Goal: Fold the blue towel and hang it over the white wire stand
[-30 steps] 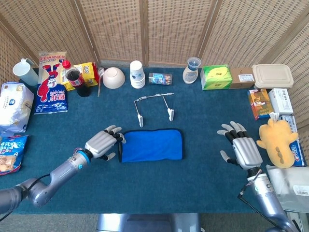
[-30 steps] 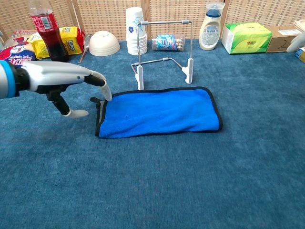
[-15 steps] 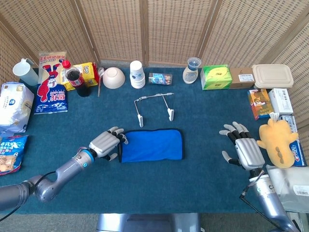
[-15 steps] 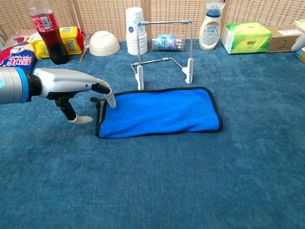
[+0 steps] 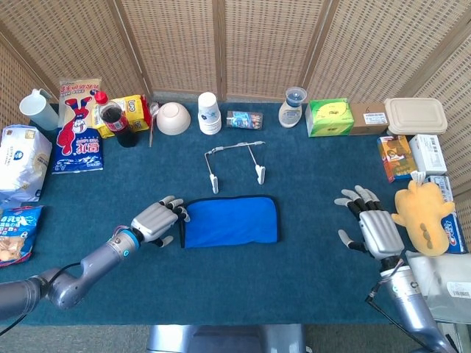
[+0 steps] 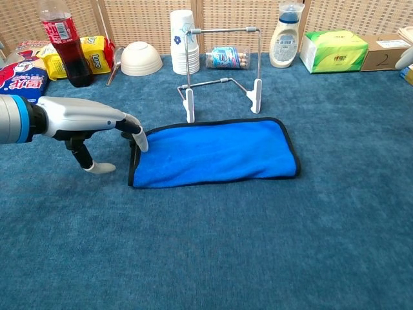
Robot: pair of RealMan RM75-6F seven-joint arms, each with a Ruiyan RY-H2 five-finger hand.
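Note:
The blue towel, black-edged, lies flat as a folded rectangle in the middle of the table. Just behind it stands the white wire stand, bare. My left hand hovers at the towel's left edge, fingers spread, holding nothing; its fingertips reach the towel's left border and the thumb points down at the table beside it. My right hand rests open, fingers apart, far to the right, well away from the towel; the chest view shows only its fingertips.
Along the back stand a cola bottle, snack bags, a bowl, a paper cup stack, a lotion bottle and a tissue box. Boxes and a yellow plush toy crowd the right edge.
My left hand has lowered slightly and its fingertips now sit at the towel's left border. The towel, the stand and my right hand are where they were.

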